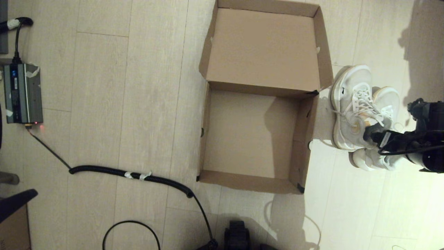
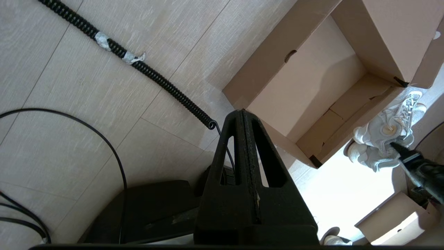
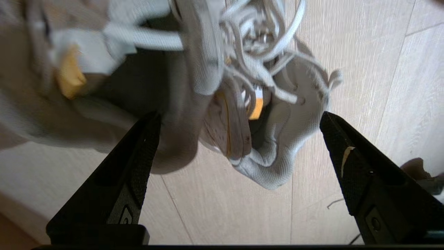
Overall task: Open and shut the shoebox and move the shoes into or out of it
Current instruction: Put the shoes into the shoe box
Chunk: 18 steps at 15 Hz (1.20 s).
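The shoebox (image 1: 256,139) stands open and empty on the floor, its hinged lid (image 1: 263,48) folded flat behind it; the box (image 2: 312,80) also shows in the left wrist view. Both white sneakers (image 1: 359,111) lie pressed together on the floor just right of the box. My right gripper (image 1: 373,133) reaches them from the right and is open, its fingers (image 3: 138,163) spread to either side of the two heel collars (image 3: 274,152) without clamping them. My left gripper (image 2: 242,114) is shut on nothing and parked low near the robot's base (image 1: 237,232).
A grey power unit (image 1: 22,93) sits at the far left. A coiled black cable (image 1: 131,173) runs from it across the floor, with a thin cable loop (image 1: 131,229) nearer me. A smaller brown carton (image 2: 395,218) stands right of the sneakers.
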Available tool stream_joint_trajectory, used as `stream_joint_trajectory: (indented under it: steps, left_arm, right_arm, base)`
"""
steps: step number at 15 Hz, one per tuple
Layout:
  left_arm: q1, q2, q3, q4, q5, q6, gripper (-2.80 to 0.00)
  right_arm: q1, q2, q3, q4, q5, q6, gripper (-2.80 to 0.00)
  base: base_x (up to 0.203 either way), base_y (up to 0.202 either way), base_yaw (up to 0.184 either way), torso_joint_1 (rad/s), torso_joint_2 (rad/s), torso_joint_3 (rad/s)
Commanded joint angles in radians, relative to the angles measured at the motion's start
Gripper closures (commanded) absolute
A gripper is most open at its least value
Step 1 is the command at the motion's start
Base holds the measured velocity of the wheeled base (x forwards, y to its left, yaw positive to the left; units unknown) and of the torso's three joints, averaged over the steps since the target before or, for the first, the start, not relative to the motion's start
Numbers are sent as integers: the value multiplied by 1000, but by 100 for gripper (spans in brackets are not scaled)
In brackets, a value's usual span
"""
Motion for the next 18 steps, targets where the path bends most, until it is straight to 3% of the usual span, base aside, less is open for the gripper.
stream_joint_trajectory:
  steps: [1,6,13,18]
  left_arm:
    - [0,-5,0,0,-2,-4,0]
    - [0,-18,-7,0,1,-2,0]
    - [0,-25,-8,0,1,-2,0]
    - [0,-24,-14,2,0,1,0]
  right_arm:
    - [-5,41,27,-26,-1,-4,-280]
    - [-7,151,132,-277,6,-72,-280]
    - [-7,130,148,-287,19,-68,-280]
    - [-7,192,122,-324,113,-66,-280]
  base:
    - [0,0,0,0,0,0]
    - [0,0,0,0,0,0]
    - [0,0,0,0,0,0]
    - [0,0,0,0,0,0]
